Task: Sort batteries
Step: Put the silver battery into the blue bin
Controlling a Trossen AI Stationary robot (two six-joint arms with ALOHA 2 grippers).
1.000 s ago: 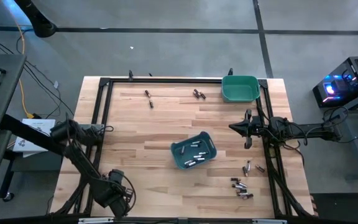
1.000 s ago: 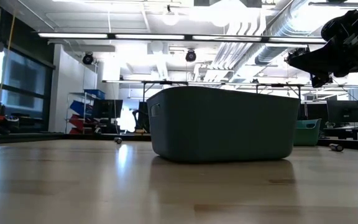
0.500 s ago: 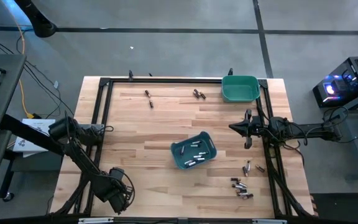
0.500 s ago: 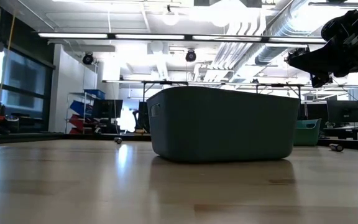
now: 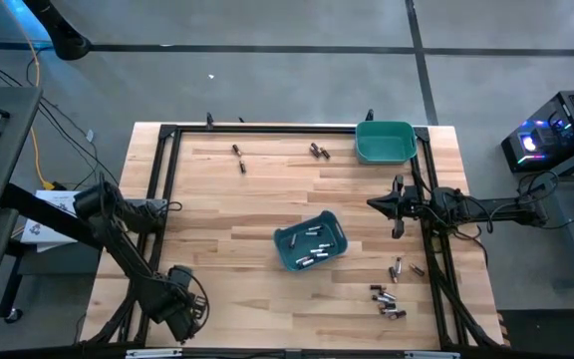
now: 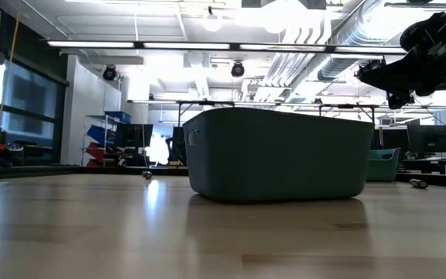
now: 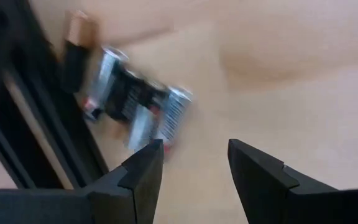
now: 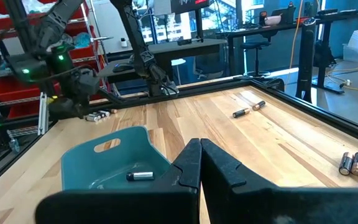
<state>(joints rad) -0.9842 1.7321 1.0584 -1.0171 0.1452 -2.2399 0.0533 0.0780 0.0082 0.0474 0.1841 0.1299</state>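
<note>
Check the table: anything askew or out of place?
The dark teal plastic bin mid-table sits skewed to the wooden table's edges, unlike the square green bin at the far right corner. Small cylindrical batteries lie scattered loose near the right edge and at the far side. Nothing looks damaged.

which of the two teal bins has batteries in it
The tilted bin in the middle of the table: several small batteries lie inside it. The other bin, at the far right corner, looks empty from above.
</note>
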